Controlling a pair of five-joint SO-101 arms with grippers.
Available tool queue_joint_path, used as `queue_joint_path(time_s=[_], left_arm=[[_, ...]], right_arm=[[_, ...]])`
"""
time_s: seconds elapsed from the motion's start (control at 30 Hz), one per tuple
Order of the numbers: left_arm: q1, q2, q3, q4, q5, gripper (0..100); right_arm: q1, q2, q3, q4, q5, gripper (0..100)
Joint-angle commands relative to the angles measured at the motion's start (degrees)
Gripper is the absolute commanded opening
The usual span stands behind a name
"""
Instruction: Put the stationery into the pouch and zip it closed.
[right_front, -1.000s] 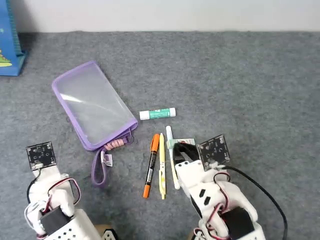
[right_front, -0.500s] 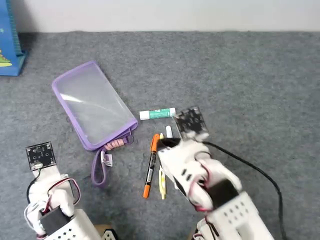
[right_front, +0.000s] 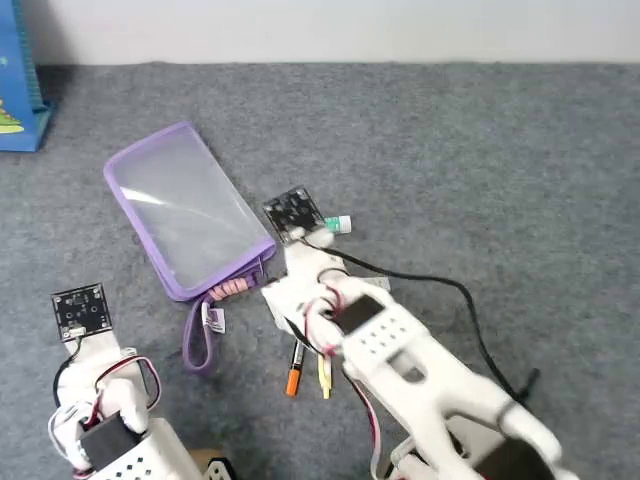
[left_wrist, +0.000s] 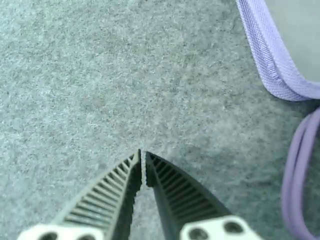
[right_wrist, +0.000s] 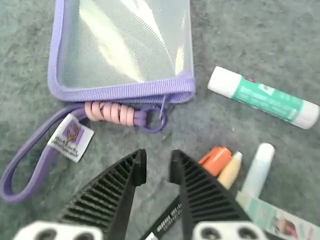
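Place: a robot test bench, like in a lab.
Surface: grey felt mat (right_front: 500, 150) over the table.
Back: plain white wall (right_front: 330, 28) at 12 o'clock.
Machines: white robot arm (right_front: 400, 345) with loose black cable (right_front: 455, 290).

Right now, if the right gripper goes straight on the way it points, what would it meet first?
Most likely the purple ring on the pouch, beside the pink coil; the right gripper points at it, though depth is unclear.

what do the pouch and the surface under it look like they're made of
The pouch: its see-through panel shines with glare and shows a fine grid, so probably glossy clear plastic with mesh; the purple edging shows a weave, likely fabric. The surface: grey, matte and fuzzy, probably carpet or felt.
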Motion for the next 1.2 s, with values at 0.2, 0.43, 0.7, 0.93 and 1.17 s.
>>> queue_joint_path(time_s=[0.2, 0.43, 0.7, 0.93, 1.17], left_arm=[[-0.44, -0.70, -3.12, -0.09, 0.35, 2], [-2.20, -0.70, -3.12, -0.09, 0.35, 2], [-2.20, -0.70, -3.12, -0.18, 0.35, 2], [-2.20, -0.70, -3.12, -0.18, 0.35, 2], [-2.29, -0.70, -3.12, -0.18, 0.35, 2]], right_arm=[[-1.36, 22.11, -27.25, 11.38, -11.52, 19.2], [-2.42, 31.78, -37.01, 11.65, -21.10, 19.4], [-6.02, 33.98, -41.49, 11.74, -26.37, 19.4], [-6.81, 35.03, -41.85, 15.16, -29.10, 19.4], [-6.81, 39.87, -42.46, 14.20, -29.10, 19.1]])
